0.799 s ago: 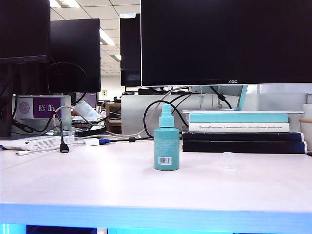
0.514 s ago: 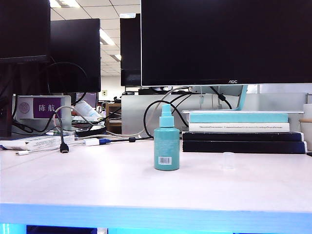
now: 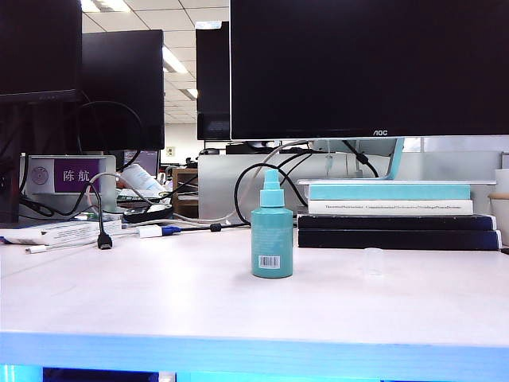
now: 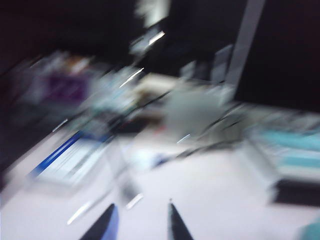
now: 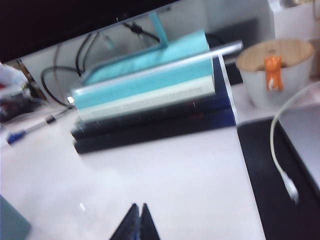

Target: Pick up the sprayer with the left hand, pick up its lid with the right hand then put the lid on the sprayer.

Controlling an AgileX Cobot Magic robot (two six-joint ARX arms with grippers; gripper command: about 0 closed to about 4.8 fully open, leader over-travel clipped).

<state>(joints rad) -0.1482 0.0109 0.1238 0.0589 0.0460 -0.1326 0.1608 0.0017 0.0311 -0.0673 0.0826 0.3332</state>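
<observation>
The sprayer (image 3: 271, 236) stood on the desk (image 3: 159, 302), the lid (image 3: 371, 262) nearby. Ahead of both, the left gripper (image 4: 140, 220) gaped empty and the right gripper (image 5: 138, 216) was pinched closed; the clear lid risked being missed.

The sprayer (image 3: 271, 235) is teal all over, with a white barcode label striped in black. The lid (image 3: 371, 262) is clear and colourless. The table (image 3: 159, 294) is pale pinkish white with a blue front edge. Beyond the dark right gripper (image 5: 137, 220) lies a stack of books (image 5: 150, 107): teal, white, then black. The left gripper (image 4: 140, 225) is dark with a blue tint.
</observation>
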